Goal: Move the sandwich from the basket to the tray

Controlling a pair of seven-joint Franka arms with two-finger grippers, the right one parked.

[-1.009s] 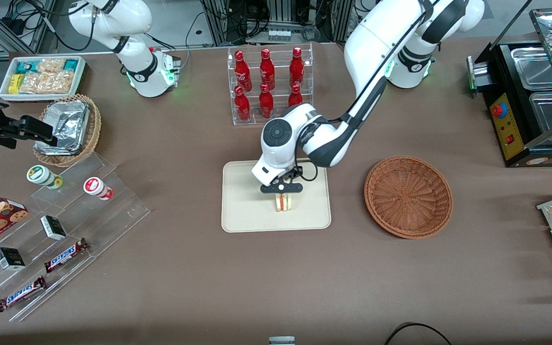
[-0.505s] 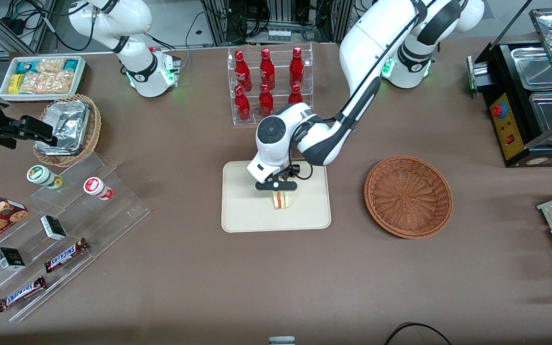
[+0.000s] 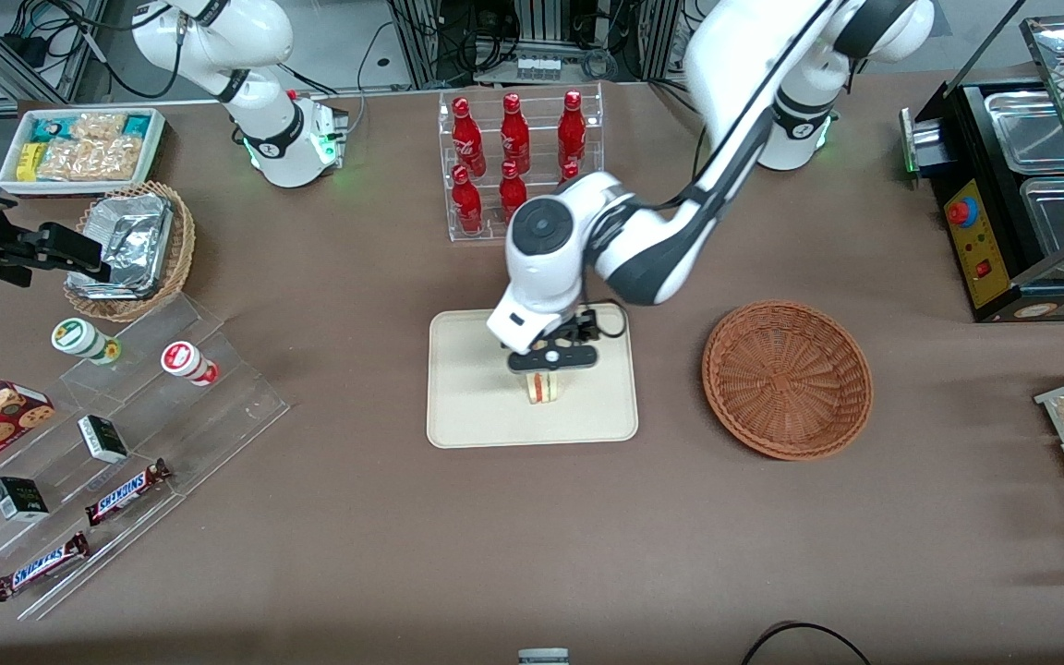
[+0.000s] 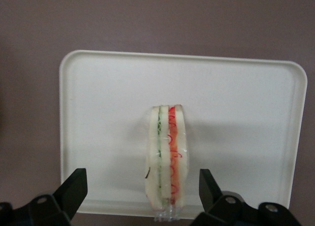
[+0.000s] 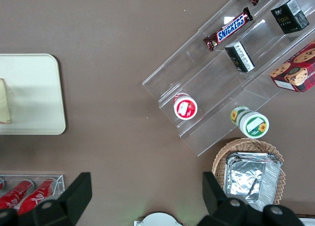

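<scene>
The sandwich (image 3: 546, 388), a plastic-wrapped wedge of pale bread with red and green layers, stands on edge on the cream tray (image 3: 477, 406). It also shows in the left wrist view (image 4: 167, 157) on the tray (image 4: 98, 113). My left gripper (image 3: 550, 362) hangs well above the sandwich, open, its black fingers (image 4: 73, 189) standing apart on either side of it without touching. The reddish-brown wicker basket (image 3: 786, 379) sits empty on the table beside the tray, toward the working arm's end.
A clear rack of red bottles (image 3: 518, 162) stands farther from the front camera than the tray. A tan basket with foil (image 3: 130, 249), a white snack box (image 3: 79, 148) and acrylic steps with snacks (image 3: 107, 434) lie toward the parked arm's end. A black appliance (image 3: 1021, 194) stands at the working arm's end.
The gripper has let go of the sandwich and risen well above it; the sandwich stays standing on the tray. The arm's wrist has lifted and shifted slightly.
</scene>
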